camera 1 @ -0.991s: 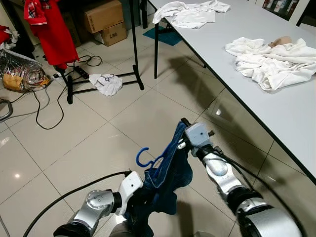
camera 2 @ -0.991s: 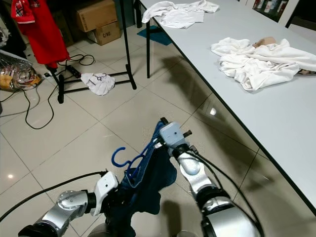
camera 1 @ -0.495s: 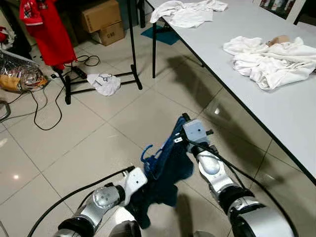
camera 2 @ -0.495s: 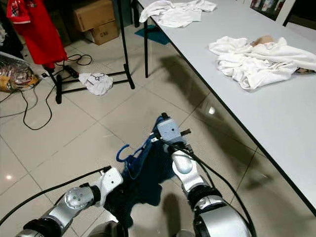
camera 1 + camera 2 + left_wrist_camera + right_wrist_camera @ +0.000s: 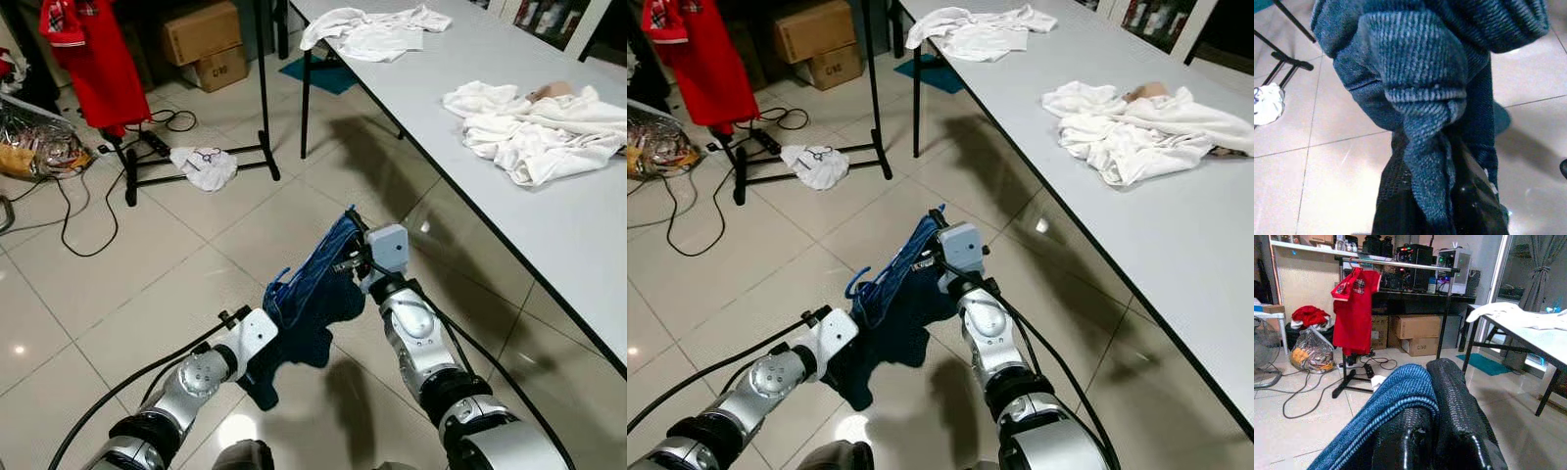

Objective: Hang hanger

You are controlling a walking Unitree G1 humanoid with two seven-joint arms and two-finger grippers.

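A blue knit garment [image 5: 315, 294] hangs on a blue hanger whose hook [image 5: 277, 285] pokes out at its left. I hold it low over the tiled floor between both arms. My left gripper [image 5: 1432, 166] is shut on a bunched fold of the garment's lower part, black fingers [image 5: 1393, 196] on either side. My right gripper [image 5: 350, 224] is shut on the garment's upper end, and the knit drapes over its fingers [image 5: 1454, 401]. The black clothes rack [image 5: 263, 88] stands ahead to the left, with a red shirt [image 5: 93, 59] hanging on its rail [image 5: 1400, 265].
A long white table [image 5: 549, 225] runs along the right, carrying a white clothes pile [image 5: 534, 127] and a white shirt [image 5: 372, 29]. By the rack base lie a white cloth [image 5: 206, 164] and cables [image 5: 78, 206]. Cardboard boxes [image 5: 201, 34] stand behind.
Both arms have lifted the garment forward and spread it more level. The hanger hook stuck out to the left and still points left, closer against the cloth. The camera shifted slightly.
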